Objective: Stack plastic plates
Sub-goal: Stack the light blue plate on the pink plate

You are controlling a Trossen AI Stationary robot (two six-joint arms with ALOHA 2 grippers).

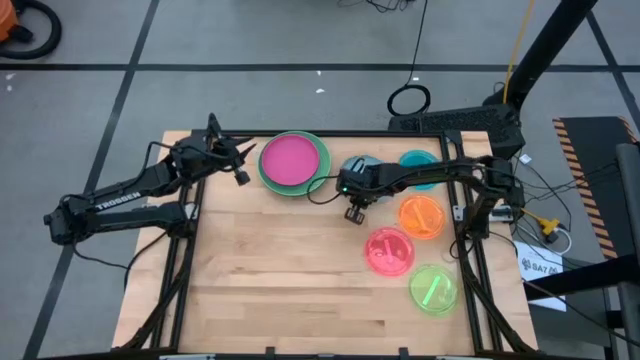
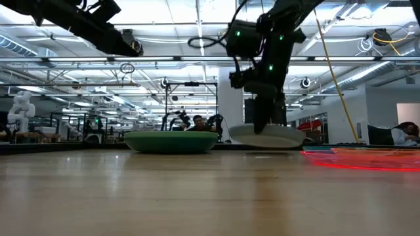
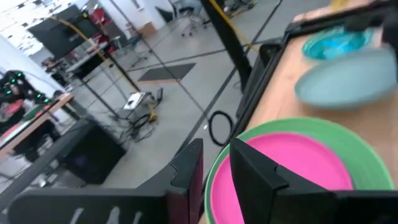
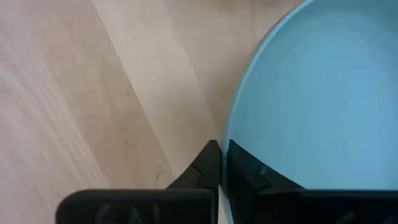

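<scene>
Pale blue plastic fills the right part of my right wrist view: the right hand point(image 4: 219, 163) has its two fingers pinched together on the rim of the pale blue plate point(image 4: 323, 93), one finger inside the lip and one outside. From above, that hand point(image 1: 355, 210) sits near the middle of the tabletop's point(image 1: 280, 270) far half, with the arm reaching in from the right edge, bent at the elbow and pointing the wrist down onto the plate's near rim. In the low view the plate point(image 2: 266, 136) looks slightly raised or tipped at the gripped side, though I can't be sure it is clear of the wood. What matters for the coming move, as I judge it, is that the stack lies to that hand's left: the magenta plate point(image 1: 291, 160) nested on the light green plate point(image 1: 322, 158), just beside the blue one, so a short sideways carry would land it. My left hand point(image 1: 240, 168) hovers at the stack's other side, fingers slightly parted, holding nothing. Still to gather, well apart on the right: teal point(image 1: 418, 160), orange point(image 1: 421, 215), pink point(image 1: 388, 250) and lime point(image 1: 432, 289) plates.
</scene>
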